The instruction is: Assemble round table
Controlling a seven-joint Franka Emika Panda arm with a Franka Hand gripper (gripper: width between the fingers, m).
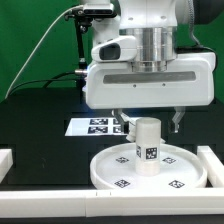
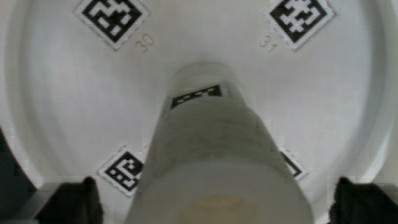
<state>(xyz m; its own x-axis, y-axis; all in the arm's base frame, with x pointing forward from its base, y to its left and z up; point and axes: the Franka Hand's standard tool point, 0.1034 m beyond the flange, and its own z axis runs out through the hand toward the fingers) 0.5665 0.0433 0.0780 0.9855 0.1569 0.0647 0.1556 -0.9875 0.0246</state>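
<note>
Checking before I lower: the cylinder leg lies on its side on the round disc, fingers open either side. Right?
No: the cylinder leg stands upright on the round disc, as the exterior view shows. The fingers are open either side.

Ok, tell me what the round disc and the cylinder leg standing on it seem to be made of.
Round disc: probably hard plastic, matte white; smooth moulded rim, no glare. Cylinder leg: likely the same white plastic; the wrist view shows a slightly grainy, matte surface, perhaps 3D-printed, but blur leaves that open.
</note>
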